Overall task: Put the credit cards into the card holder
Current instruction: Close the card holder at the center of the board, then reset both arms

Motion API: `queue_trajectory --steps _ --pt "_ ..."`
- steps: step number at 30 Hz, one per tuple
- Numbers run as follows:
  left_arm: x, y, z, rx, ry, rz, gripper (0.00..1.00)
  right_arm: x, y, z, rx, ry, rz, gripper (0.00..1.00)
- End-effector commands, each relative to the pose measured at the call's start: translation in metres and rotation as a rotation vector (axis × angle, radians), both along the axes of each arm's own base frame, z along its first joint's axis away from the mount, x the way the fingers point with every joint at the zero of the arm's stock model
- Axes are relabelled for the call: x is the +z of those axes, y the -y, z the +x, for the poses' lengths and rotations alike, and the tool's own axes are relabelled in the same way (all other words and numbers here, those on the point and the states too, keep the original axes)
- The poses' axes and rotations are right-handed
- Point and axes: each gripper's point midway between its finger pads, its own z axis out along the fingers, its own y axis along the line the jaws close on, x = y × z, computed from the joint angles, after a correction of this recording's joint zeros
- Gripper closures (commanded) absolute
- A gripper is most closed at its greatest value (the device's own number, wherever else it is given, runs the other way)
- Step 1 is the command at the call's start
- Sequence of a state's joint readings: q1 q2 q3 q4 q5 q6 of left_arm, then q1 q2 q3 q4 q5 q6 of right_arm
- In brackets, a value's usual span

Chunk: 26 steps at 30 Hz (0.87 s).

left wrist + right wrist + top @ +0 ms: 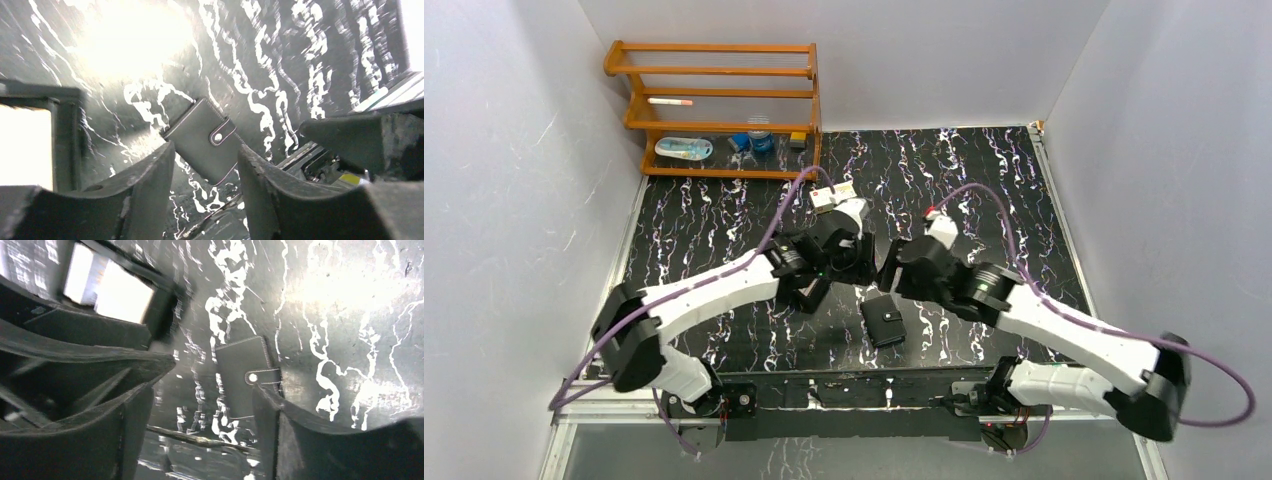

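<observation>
The card holder [884, 322] lies shut on the black marbled table near the front edge, its snap tab up. It also shows in the left wrist view [205, 140] and in the right wrist view [245, 377]. My left gripper [812, 290] is open and empty above the table, left of and behind the holder; its fingers [145, 185] frame the holder. My right gripper [890, 272] is open and empty just behind the holder, with one finger [272, 425] over its edge. A black-rimmed box with washed-out white contents [110, 290] sits beside my left gripper [25, 145]. I cannot tell whether these are the credit cards.
A wooden rack [714, 105] with small items stands at the back left corner. White walls close in the table on three sides. A metal rail [854, 385] runs along the front edge, close to the holder. The two wrists are close together at mid-table.
</observation>
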<state>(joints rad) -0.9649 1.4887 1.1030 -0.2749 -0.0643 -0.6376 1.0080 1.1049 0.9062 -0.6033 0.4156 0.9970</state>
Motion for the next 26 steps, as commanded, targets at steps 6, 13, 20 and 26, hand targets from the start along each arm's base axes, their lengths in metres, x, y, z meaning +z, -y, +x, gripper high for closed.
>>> queue_trajectory --steps 6,13,20,26 --pt "0.153 -0.04 -0.005 0.007 0.283 -0.157 0.02 0.125 0.054 0.001 -0.072 0.302 0.172 0.02" --pt "0.202 -0.076 -0.023 0.033 0.387 -0.252 0.01 0.162 0.087 -0.012 -0.12 0.367 0.251 0.02" --pt "0.205 -0.087 -0.03 0.032 0.4 -0.268 0.01 0.161 0.095 -0.014 -0.147 0.364 0.248 0.02" --pt "0.194 -0.089 -0.032 0.034 0.384 -0.257 0.02 0.164 0.093 -0.011 -0.156 0.359 0.246 0.02"
